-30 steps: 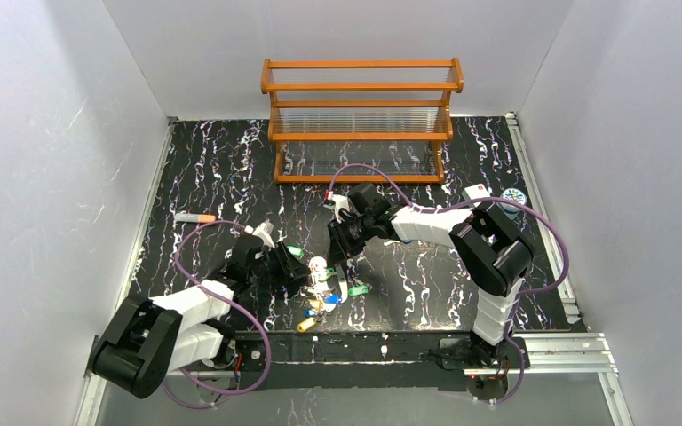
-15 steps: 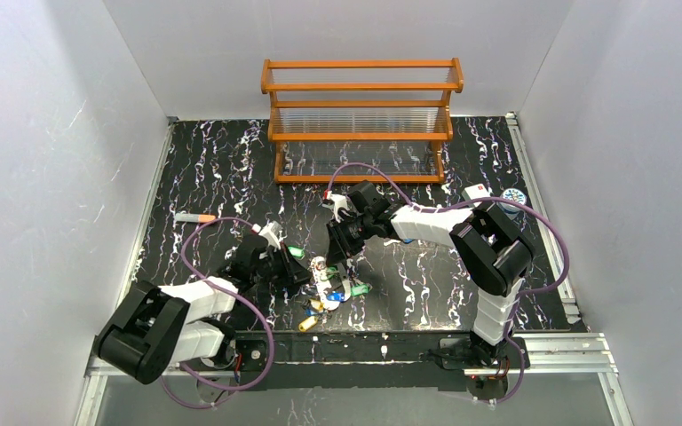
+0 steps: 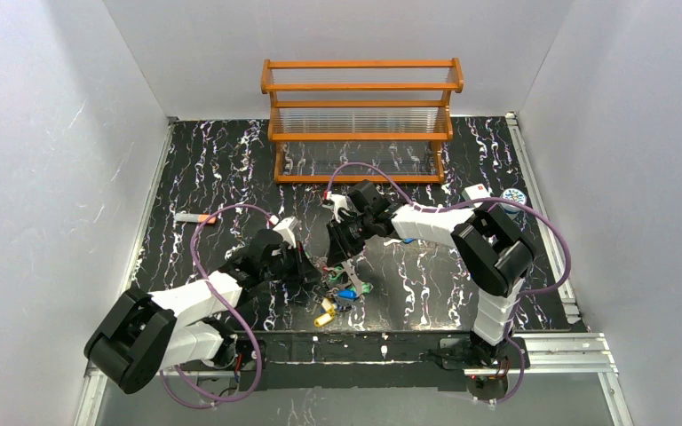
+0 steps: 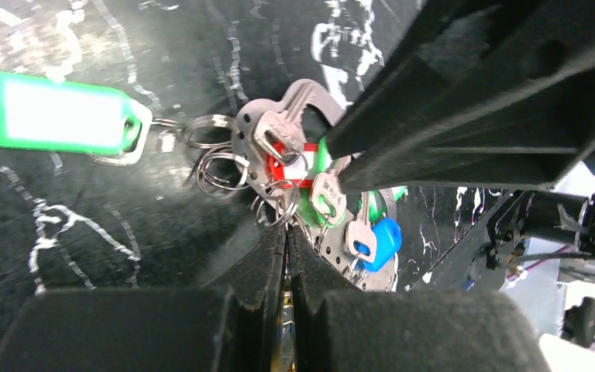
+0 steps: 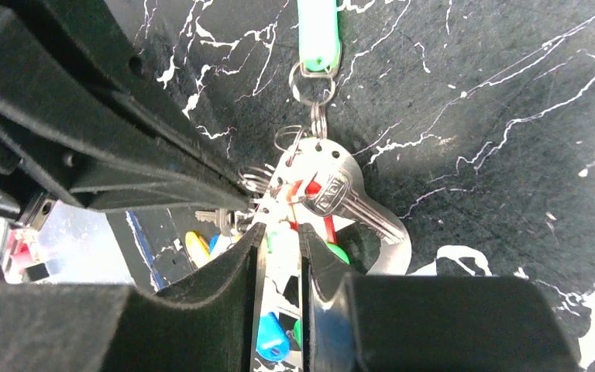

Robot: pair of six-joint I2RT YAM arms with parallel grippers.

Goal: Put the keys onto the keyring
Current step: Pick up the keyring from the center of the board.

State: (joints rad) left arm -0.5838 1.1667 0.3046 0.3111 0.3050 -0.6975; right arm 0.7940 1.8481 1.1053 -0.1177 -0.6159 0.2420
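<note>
The keys [image 3: 342, 295] lie bunched on the black mat between both arms: silver blades with red [image 4: 290, 159], green [image 4: 319, 208] and blue [image 4: 386, 239] heads, plus a yellow one [image 3: 324, 317] nearer the front. The whitish-silver keyring [image 5: 395, 240] runs through the bunch. My right gripper [image 5: 283, 232] [image 3: 337, 259] is part open over its white part. My left gripper [image 4: 287, 231] [image 3: 309, 271] is shut, tips right against a small split ring [image 4: 279, 209] of the bunch; whether that wire is pinched I cannot tell. A green tag [image 4: 62, 112] lies at the bunch's edge.
A wooden rack [image 3: 361, 120] stands at the back of the mat. An orange-tipped pen [image 3: 194, 216] lies at the left. A white box [image 3: 478, 191] and a round tin [image 3: 514, 196] sit at the right edge. White walls enclose three sides.
My left gripper has closed and slid right and forward up to the bunch. The bunch has shifted a little to the right. The right gripper stays in place, part open.
</note>
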